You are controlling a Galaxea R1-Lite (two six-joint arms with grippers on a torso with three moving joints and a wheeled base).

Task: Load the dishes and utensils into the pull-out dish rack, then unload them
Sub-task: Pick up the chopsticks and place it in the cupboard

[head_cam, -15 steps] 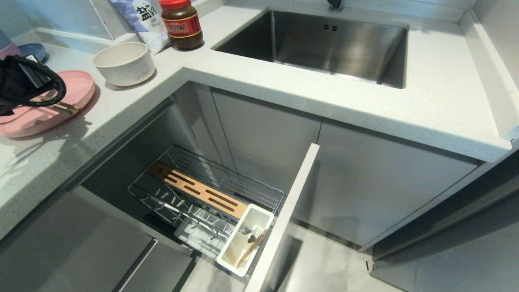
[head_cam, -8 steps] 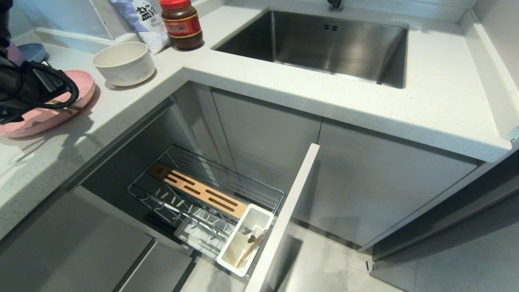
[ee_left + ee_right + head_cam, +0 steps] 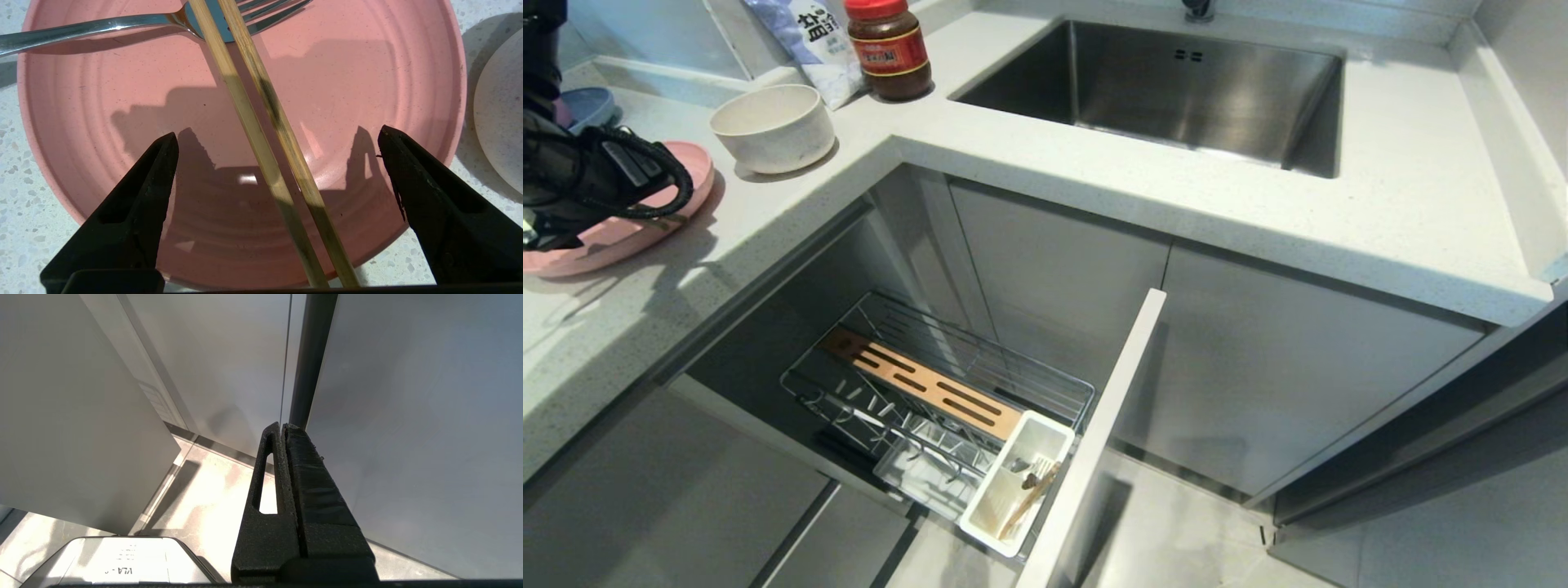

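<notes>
Head view: rack (image 3: 947,384) pulled out under the counter (image 3: 1094,180); its white tray (image 3: 1001,510) holds some utensils, count unclear. One pink plate (image 3: 637,229) at the counter's left edge, one cream bowl (image 3: 772,126) beside it.

Left wrist view: left end effector (image 3: 278,141) spread wide over the plate (image 3: 122,102), clamping nothing; plate holds two chopsticks (image 3: 261,122) and one fork (image 3: 102,26).

Right wrist view: right end effector (image 3: 282,426) pressed together, near cabinet doors (image 3: 408,416).

I see a pale speckled countertop (image 3: 1094,188) bent in an L around the steel sink (image 3: 1176,90). On its left run lie the pink plate (image 3: 645,229), the cream bowl (image 3: 772,126) just beside it, a red-lidded jar (image 3: 889,49), a printed bag (image 3: 809,41) and a blue dish (image 3: 584,104) at the back.
</notes>
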